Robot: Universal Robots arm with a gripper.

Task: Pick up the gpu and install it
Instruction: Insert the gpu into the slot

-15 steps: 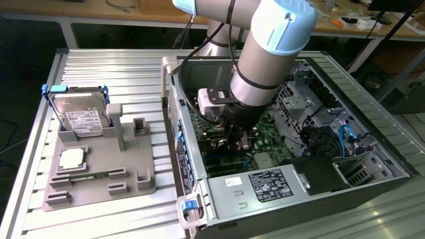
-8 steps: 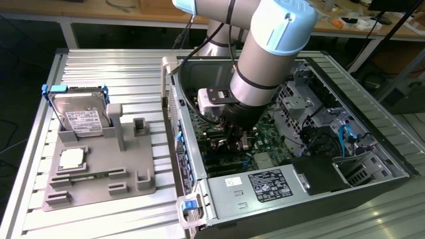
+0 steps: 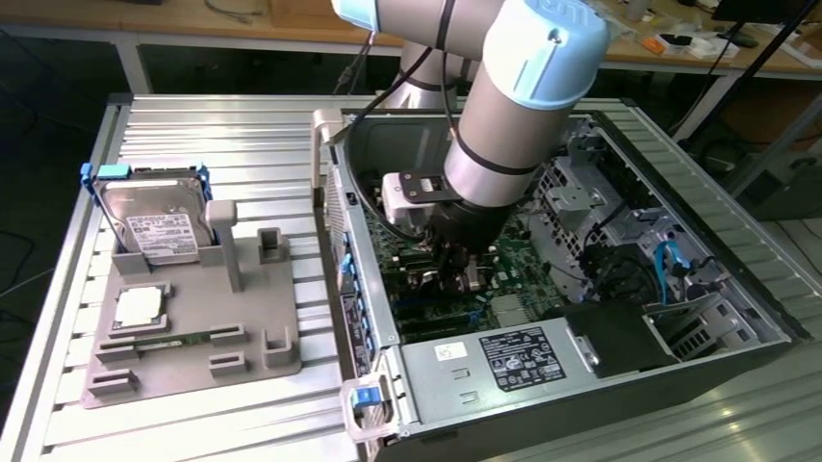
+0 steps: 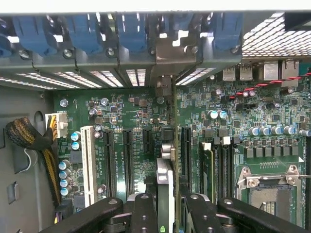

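On the exterior view's left I see a grey tray (image 3: 192,337) holding a hard drive (image 3: 161,231), a CPU (image 3: 139,306) and a memory stick (image 3: 167,339). To the right of it lies the open case (image 3: 668,366), and my arm (image 3: 514,115) reaches down into it, hiding much of the motherboard (image 3: 507,252). In the wrist view I see black slots (image 4: 127,162), a white slot (image 4: 88,162) and blue clips (image 4: 131,31). The gripper (image 4: 166,206) is clamped on the gpu (image 4: 165,187), which I see edge-on, thin and silvery, standing upright over the board between the slots.
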